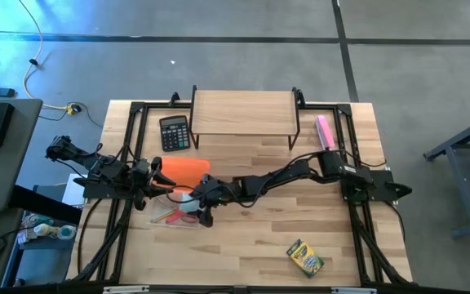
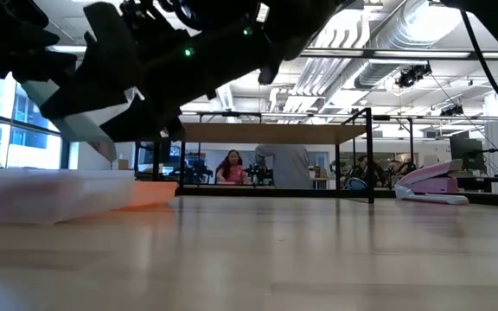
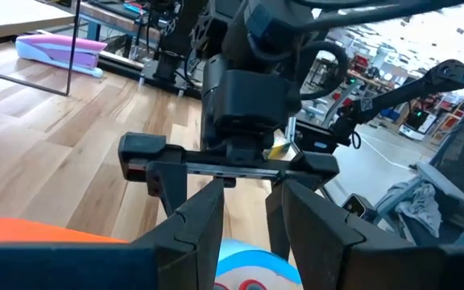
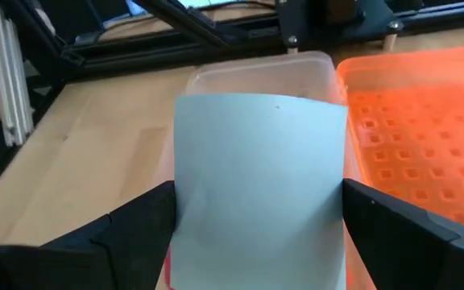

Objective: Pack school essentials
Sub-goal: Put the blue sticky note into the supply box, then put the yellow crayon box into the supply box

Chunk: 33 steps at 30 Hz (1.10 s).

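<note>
1. The light blue notepad [image 4: 258,189] is gripped edge to edge between the fingers of the right gripper [image 4: 258,234], spread wide, above the clear box [image 4: 312,68] near the counter's left side.
2. Risk: the pad looks narrower than the box mouth, but if it comes down tilted, I judge a corner could catch the rim and leave it propped up.
3. Risk: the left gripper [image 1: 155,181], fingers half closed with nothing visibly held, hovers just beside the box; the arms could collide.
4. The clear box holds red and pink items, hard to tell apart from above.
5. The orange basket [image 4: 425,137], lying beside the box, holds nothing.
6. The crayon box [image 1: 304,257] is well apart on the counter [image 1: 251,245], still unpacked.
</note>
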Motion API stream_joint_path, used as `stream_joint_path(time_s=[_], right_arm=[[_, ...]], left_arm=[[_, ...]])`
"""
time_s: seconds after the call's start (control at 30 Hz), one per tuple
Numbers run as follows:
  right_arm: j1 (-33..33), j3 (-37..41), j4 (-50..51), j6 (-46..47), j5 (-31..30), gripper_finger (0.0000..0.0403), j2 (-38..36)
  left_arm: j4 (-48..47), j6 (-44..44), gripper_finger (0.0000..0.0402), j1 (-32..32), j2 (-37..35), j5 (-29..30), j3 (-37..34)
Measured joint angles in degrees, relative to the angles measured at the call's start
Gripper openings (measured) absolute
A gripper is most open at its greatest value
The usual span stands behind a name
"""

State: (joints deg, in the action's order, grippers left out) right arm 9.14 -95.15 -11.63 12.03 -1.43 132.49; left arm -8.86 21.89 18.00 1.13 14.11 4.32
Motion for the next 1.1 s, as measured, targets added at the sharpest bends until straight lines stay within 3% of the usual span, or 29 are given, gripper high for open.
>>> stream_joint_path(time_s=[0.17,0.43,0.8,1.1], right_arm=[[-0.5,0.0,-0.4,-1.5,0.4,0.0338,0.0],[-0.8,0.0,-1.2,-0.4,1.9,0.0395,0.0],[-0.9,0.0,0.2,3.1,0.9,0.0399,-0.6],[-0.8,0.0,8.6,8.7,-0.8,0.0399,-7.2]], left_arm=[[0.0,0.0,0.0117,0.0,0.0,0.0,0.0],[0.0,0.0,0.0117,0.0,0.0,0.0,0.0],[0.0,0.0,0.0117,0.0,0.0,0.0,0.0],[0.0,0.0,0.0117,0.0,0.0,0.0,0.0]])
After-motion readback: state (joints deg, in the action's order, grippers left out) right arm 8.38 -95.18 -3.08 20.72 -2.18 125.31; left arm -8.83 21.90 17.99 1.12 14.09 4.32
